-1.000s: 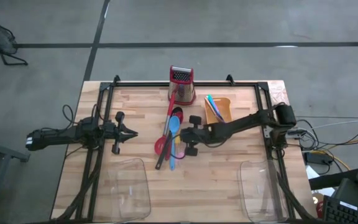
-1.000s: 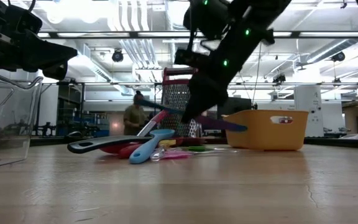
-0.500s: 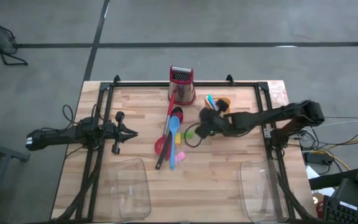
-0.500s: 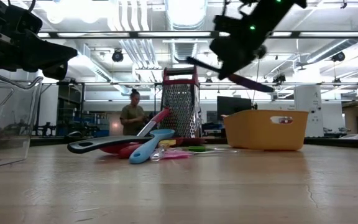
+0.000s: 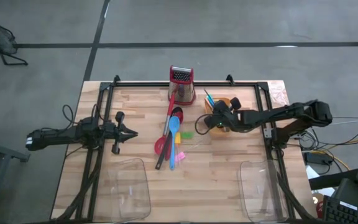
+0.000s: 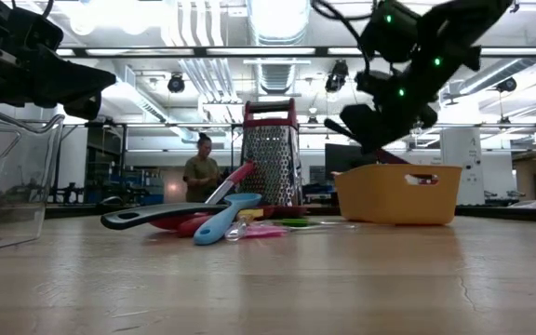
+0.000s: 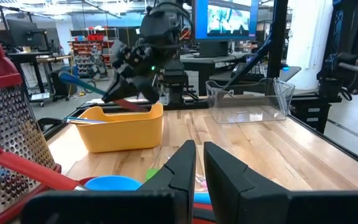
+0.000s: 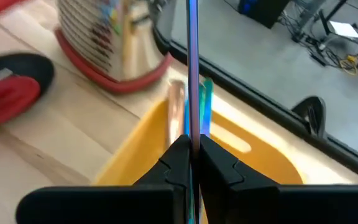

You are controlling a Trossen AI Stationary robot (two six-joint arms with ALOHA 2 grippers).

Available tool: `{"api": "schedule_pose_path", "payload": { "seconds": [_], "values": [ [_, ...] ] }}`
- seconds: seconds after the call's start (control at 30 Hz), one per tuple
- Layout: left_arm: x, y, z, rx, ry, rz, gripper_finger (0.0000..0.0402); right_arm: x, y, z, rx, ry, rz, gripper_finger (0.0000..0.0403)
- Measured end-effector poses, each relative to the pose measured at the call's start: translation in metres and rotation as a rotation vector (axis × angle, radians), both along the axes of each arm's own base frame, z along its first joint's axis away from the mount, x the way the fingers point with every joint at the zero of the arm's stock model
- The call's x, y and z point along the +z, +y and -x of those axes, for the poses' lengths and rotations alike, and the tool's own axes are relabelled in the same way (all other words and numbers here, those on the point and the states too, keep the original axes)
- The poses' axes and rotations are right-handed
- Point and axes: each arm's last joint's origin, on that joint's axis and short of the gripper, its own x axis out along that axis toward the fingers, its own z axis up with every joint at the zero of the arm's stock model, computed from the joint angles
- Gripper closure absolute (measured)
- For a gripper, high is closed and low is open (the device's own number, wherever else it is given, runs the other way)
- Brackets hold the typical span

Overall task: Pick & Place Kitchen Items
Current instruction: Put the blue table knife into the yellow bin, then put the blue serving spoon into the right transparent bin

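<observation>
A thin purple stick is gripped in the clenched right claw, carried from the utensil pile to above the yellow bin; release seems next. The left claw waits closed.

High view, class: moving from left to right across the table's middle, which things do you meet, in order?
Left gripper → pile of utensils → green piece → right gripper, holding a thin stick → yellow bin.
</observation>
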Motion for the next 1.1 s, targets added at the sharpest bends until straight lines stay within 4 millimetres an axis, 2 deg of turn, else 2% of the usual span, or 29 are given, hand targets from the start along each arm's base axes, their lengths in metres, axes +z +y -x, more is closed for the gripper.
{"api": "schedule_pose_path", "payload": {
  "seconds": [0.17, 0.5, 0.93, 1.1],
  "values": [
    [0.0, 0.0, 0.0, 0.0, 0.0, 0.0, 0.0362, -0.013, -0.002, 0.007, -0.037, 0.008, -0.024, 0.0385],
    [0.0, 0.0, 0.0, 0.0, 0.0, 0.0, 0.0362, -0.015, -0.001, 0.008, -0.045, 0.001, -0.03, 0.038],
    [0.0, 0.0, 0.0, 0.0, 0.0, 0.0, 0.0362, -0.015, -0.001, 0.008, -0.044, 0.001, -0.03, 0.0328],
    [0.0, 0.0, 0.0, 0.0, 0.0, 0.0, 0.0362, -0.008, 0.001, 0.003, -0.026, -0.012, -0.021, 0.0303]
  ]
}}
